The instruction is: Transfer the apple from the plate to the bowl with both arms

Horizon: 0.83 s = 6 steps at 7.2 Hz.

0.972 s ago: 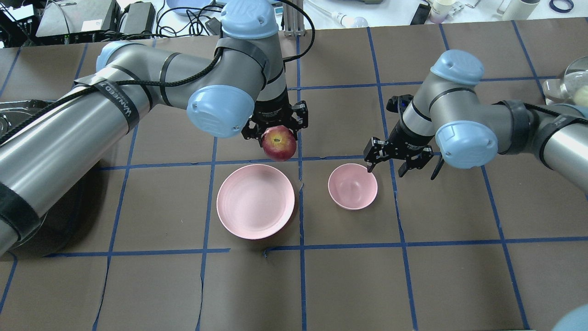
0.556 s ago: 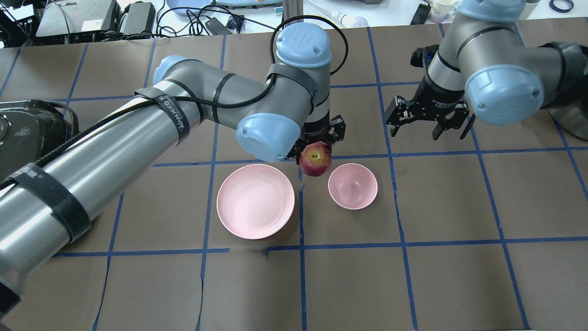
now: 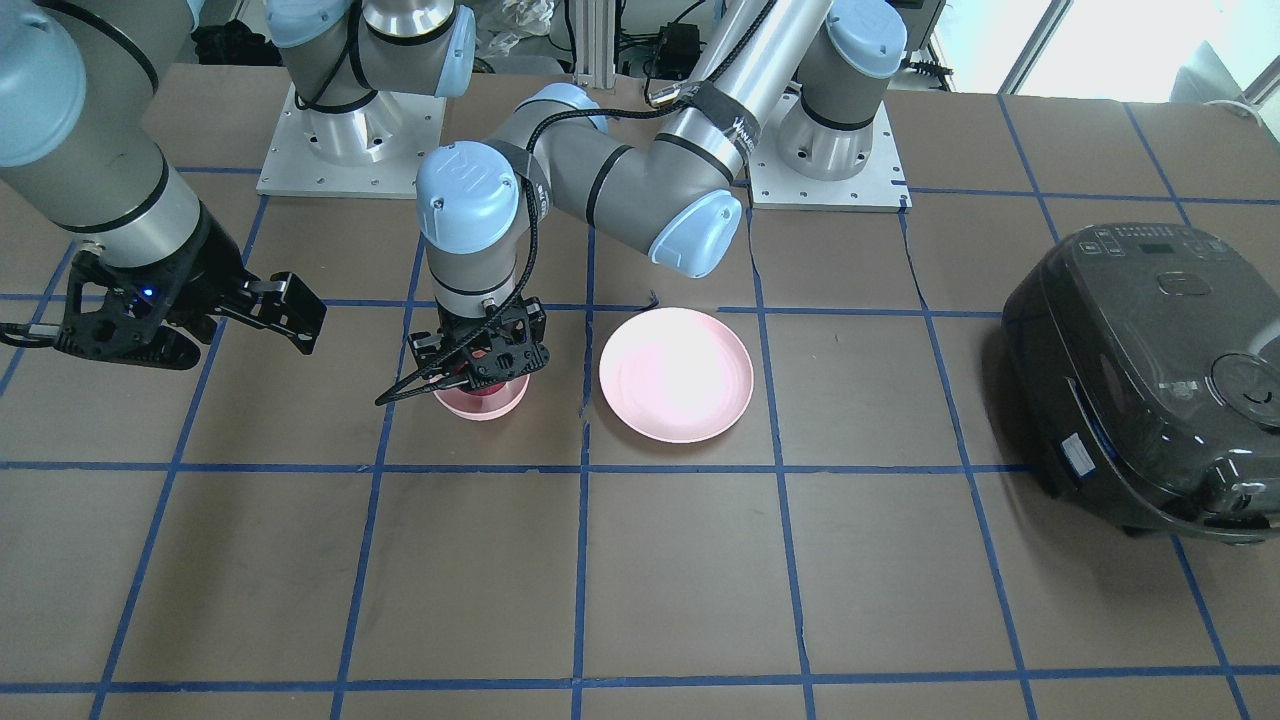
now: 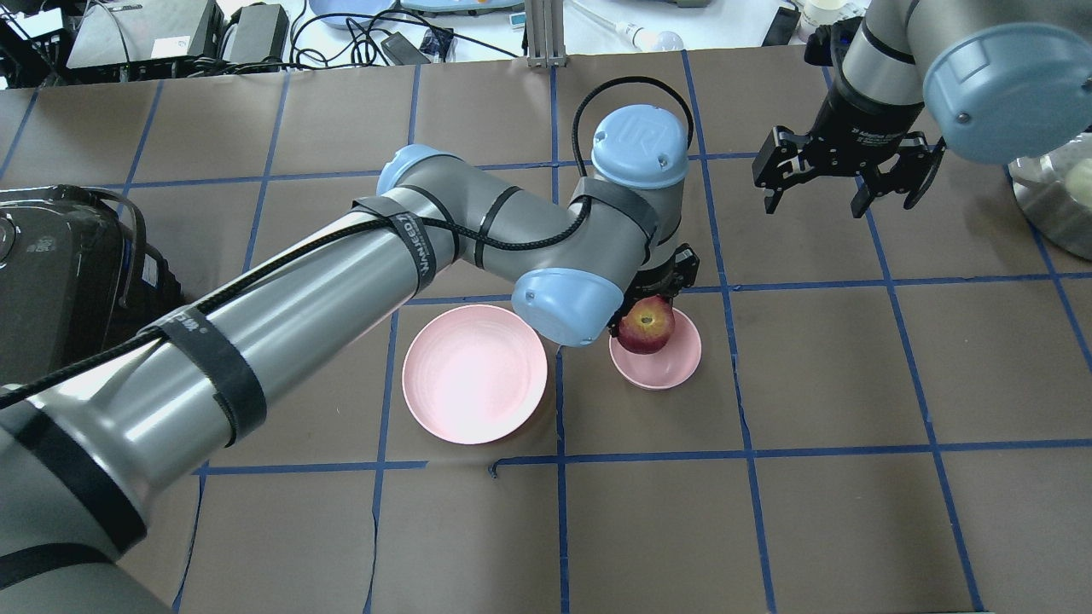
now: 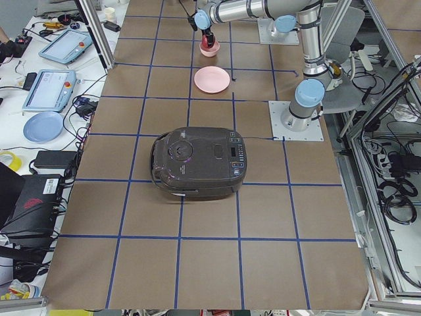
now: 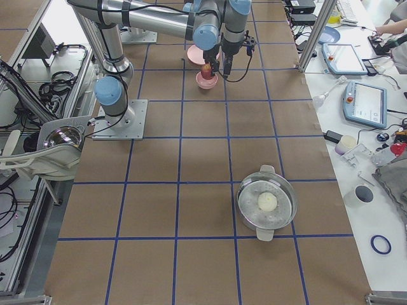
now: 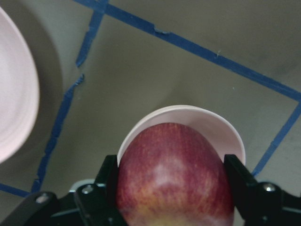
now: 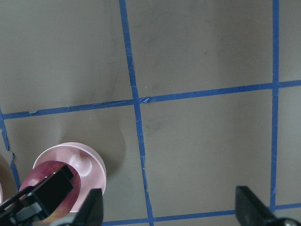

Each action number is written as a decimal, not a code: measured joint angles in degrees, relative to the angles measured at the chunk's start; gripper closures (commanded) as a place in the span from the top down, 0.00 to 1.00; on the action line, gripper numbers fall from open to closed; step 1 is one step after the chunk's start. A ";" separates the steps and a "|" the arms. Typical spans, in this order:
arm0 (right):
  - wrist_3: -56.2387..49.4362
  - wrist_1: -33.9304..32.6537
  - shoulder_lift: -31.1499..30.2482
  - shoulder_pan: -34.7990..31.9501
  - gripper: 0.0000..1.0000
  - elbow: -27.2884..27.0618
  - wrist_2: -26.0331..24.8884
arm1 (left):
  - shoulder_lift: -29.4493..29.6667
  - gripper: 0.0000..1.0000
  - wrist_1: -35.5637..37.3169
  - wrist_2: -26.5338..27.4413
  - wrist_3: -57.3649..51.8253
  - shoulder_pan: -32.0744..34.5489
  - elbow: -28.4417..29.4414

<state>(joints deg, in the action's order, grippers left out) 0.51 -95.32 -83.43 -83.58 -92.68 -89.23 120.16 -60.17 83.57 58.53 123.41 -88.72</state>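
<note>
Overhead view: the left arm (image 4: 281, 341) enters from the near left, elbow bent, wrist turned straight down over the bowl (image 4: 664, 372). The left gripper (image 4: 648, 317) is clamped on the apple (image 4: 646, 325), stem dimple up, over the bowl. The plate (image 4: 474, 373) lies just left of the bowl. The right gripper (image 4: 840, 183) hangs at the far right, jaws spread.
Front view: the apple sits low at the bowl's mouth; contact cannot be told.
Left wrist view: black fingers (image 7: 107, 181) press both apple flanks above the bowl.
</note>
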 measured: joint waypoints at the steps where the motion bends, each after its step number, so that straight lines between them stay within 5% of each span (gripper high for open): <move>1: 0.12 0.39 -0.15 0.26 1.00 0.29 -0.71 | 0.45 1.00 0.50 -0.18 0.05 0.22 -0.09; 6: 0.20 1.16 -4.85 0.01 1.00 0.12 -1.09 | -2.87 1.00 -1.76 0.32 -5.48 -0.48 0.06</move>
<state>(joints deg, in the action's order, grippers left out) 0.70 -94.16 -88.28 -83.57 -92.55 -90.32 117.30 -61.92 83.89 53.05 122.93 -88.67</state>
